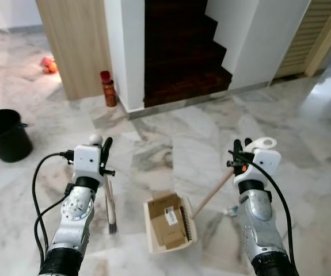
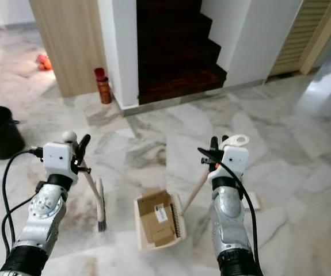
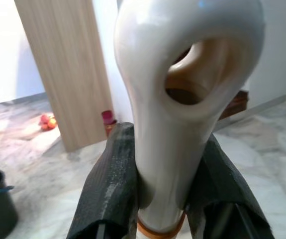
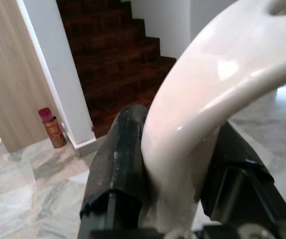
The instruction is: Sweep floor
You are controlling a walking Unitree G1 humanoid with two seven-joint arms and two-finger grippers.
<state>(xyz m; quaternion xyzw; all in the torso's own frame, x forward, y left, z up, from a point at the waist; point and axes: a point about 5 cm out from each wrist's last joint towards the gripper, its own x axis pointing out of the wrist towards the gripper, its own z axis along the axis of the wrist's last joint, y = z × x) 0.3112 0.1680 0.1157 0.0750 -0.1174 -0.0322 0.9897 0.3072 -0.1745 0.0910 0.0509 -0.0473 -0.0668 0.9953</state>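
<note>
Broom [image 1: 111, 207]: stands nearly upright on the marble floor [image 1: 303, 126], dark bristles down on the tiles just to the robot's left of the dustpan; its cream handle end with a hanging hole shows large in the left wrist view.
Left gripper [image 1: 105, 156]: closed around the broom's handle near the top; in the left wrist view both black fingers [image 3: 114, 184] press the cream shaft from either side, just above an orange ring.
Dustpan [image 1: 171, 223]: cream pan lying flat on the floor between the two arms, open mouth toward the robot's left, with a comb of teeth along its right side.
Cardboard [image 1: 166, 217]: flattened brown pieces with a white label, lying inside the pan.
Dustpan handle [image 1: 212, 192]: long pale stick rising from the pan's right side up to the right gripper, ending in a white loop.
Right gripper [image 1: 238, 154]: clamped on the top of the dustpan handle; the right wrist view shows its black fingers [image 4: 120, 164] tight against the white curved grip.
Bucket [image 1: 5, 134]: black, standing on the floor well to the left, near the picture's edge.
Red bottle [image 1: 108, 88]: upright at the foot of the white wall beside the dark wooden stairs [image 1: 179, 52].
Orange items [image 1: 49, 65]: small, on the floor far left, beyond the wooden panel.
</note>
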